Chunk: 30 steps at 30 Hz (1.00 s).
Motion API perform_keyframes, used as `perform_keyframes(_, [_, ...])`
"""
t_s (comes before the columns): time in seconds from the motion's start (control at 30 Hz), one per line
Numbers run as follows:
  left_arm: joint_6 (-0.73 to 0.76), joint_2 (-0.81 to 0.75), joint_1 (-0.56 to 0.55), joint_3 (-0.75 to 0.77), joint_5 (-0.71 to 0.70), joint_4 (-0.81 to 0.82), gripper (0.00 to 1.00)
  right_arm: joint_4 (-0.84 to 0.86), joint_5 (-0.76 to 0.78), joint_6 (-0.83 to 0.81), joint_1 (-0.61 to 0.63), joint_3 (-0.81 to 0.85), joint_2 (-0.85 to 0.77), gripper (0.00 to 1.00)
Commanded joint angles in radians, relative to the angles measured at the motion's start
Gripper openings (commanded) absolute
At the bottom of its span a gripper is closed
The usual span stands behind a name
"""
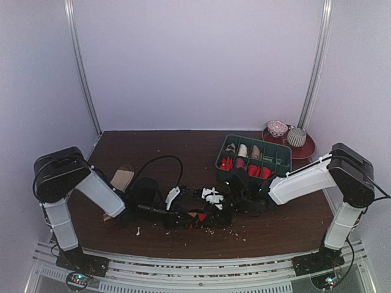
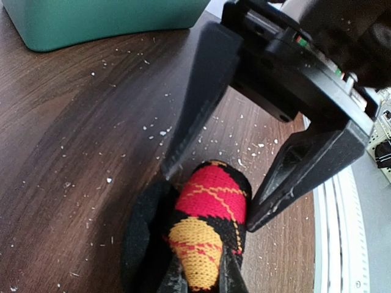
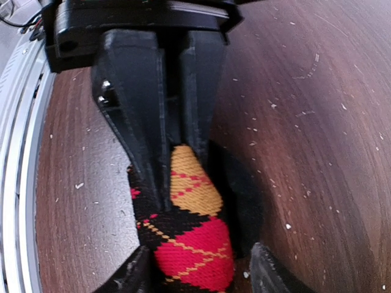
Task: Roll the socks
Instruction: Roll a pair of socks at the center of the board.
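Observation:
One of the socks, a black argyle sock with red and orange diamonds, lies bunched into a short roll on the brown table. My left gripper is shut on its orange end. In the right wrist view the sock sits between my right gripper's fingers, which straddle the red end; one finger is at the fabric and a narrow gap shows at the other. In the top view both grippers meet over the sock at the table's front middle. No other sock shows clearly.
A green divided bin holding rolled items stands behind the right arm, also seen as a green wall. A red plate with a cup sits at the back right. A beige flat item and a black cable loop lie left.

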Motion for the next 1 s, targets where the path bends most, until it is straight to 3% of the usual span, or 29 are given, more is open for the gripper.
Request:
perform_keyframes(0.0, [0.021,0.103,0.003,-0.048,-0.092,-0.315,0.0,0.019,-0.048,0.02,0.009,0.015,0.038,0.5])
perform_keyframes(0.13, [0.019,0.106,0.003,-0.05,-0.081,-0.312,0.0,-0.043,-0.105,0.05,0.008,0.058,0.078,0.27])
perform_keyframes(0.37, [0.039,0.075,0.003,-0.05,-0.066,-0.311,0.0,-0.206,-0.253,0.234,-0.02,0.123,0.193,0.13])
perform_keyframes(0.5, [0.067,0.057,0.003,-0.045,-0.063,-0.288,0.05,-0.367,-0.302,0.262,-0.022,0.161,0.235,0.12])
perform_keyframes(0.67, [0.099,0.009,0.003,-0.08,-0.026,-0.156,0.36,-0.458,-0.304,0.263,-0.029,0.187,0.281,0.11])
perform_keyframes(0.77, [0.139,-0.035,0.003,-0.111,-0.005,-0.055,0.47,-0.48,-0.326,0.265,-0.038,0.204,0.308,0.11])
perform_keyframes(0.97, [0.205,-0.026,0.003,-0.078,0.024,-0.013,0.48,-0.562,-0.331,0.222,-0.051,0.257,0.352,0.11])
